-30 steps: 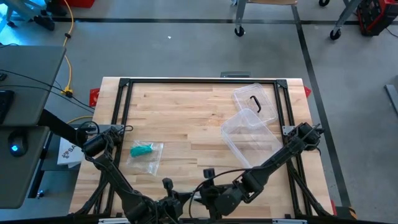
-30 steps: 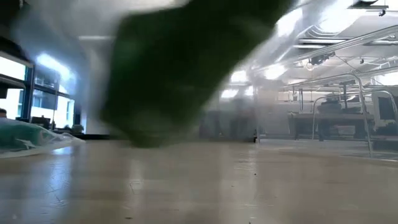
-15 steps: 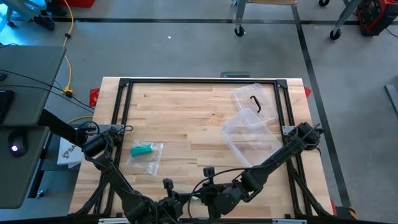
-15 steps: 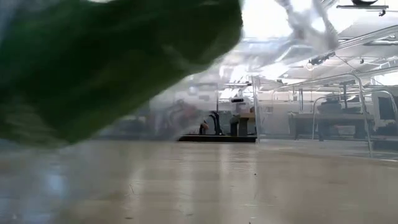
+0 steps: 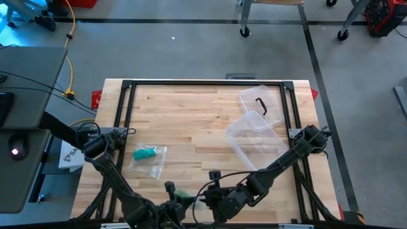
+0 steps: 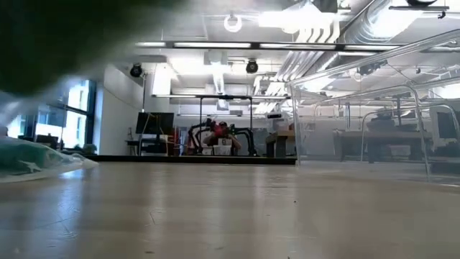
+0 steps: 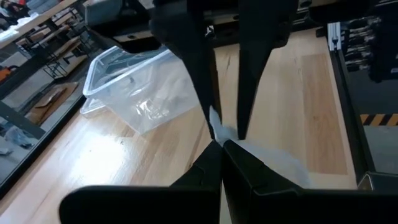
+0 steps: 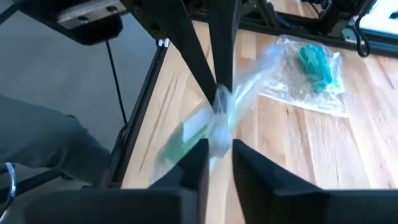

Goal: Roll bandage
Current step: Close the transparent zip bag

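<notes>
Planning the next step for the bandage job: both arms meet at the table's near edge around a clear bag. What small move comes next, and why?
Probably pull the clear bag open: the left gripper pinches one edge shut, the right gripper closes on another, and the green roll sits inside.

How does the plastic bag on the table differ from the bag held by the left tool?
The bag on the table lies flat on the wood, untouched, with a teal item inside; the held bag is off the table at the near edge, pinched by the left tool only, its edge loose between the right tool's slightly open fingers, with something green inside. The first looks still, the second blurred. Both are clear plastic.
</notes>
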{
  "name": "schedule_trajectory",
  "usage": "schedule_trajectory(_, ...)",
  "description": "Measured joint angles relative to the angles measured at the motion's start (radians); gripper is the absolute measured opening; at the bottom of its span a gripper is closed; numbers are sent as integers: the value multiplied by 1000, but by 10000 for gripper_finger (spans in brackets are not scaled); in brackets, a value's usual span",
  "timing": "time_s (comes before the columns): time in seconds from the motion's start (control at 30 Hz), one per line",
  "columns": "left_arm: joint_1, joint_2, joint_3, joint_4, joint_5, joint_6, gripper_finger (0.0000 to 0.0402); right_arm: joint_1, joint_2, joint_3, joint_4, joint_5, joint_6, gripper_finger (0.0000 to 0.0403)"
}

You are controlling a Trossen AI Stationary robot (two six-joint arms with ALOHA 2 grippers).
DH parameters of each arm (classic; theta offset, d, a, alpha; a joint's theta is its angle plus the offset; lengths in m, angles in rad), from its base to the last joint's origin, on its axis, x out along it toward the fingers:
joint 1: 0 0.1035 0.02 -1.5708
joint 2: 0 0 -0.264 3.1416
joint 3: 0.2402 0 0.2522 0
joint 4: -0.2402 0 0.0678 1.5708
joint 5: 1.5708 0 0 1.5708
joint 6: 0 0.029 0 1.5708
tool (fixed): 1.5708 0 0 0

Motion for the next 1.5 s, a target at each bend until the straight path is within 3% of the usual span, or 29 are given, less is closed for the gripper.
schedule_trajectory(0.17,-4,0,0,0,-2,0,0,0,0,0,-10,-9,30,114)
schedule_trajectory(0.33,-4,0,0,0,10,1,0,0,-1,0,-6,2,24,127)
schedule_trajectory(0.5,-4,0,0,5,21,1,0,5,-5,15,17,17,-14,106)
schedule_trajectory(0.73,-4,0,0,23,20,1,0,-3,6,16,21,-19,-22,11)
schedule_trajectory(0.97,-3,1,0,23,31,-20,5,6,8,16,8,25,-25,6)
schedule_trajectory(1.13,13,-9,0,15,100,-102,56,8,8,16,-15,22,-18,4)
schedule_trajectory(1.33,60,-10,0,19,167,-94,131,8,8,16,-18,18,-18,0)
schedule_trajectory(1.5,72,-10,0,40,166,-30,135,10,8,16,-21,18,-18,2)
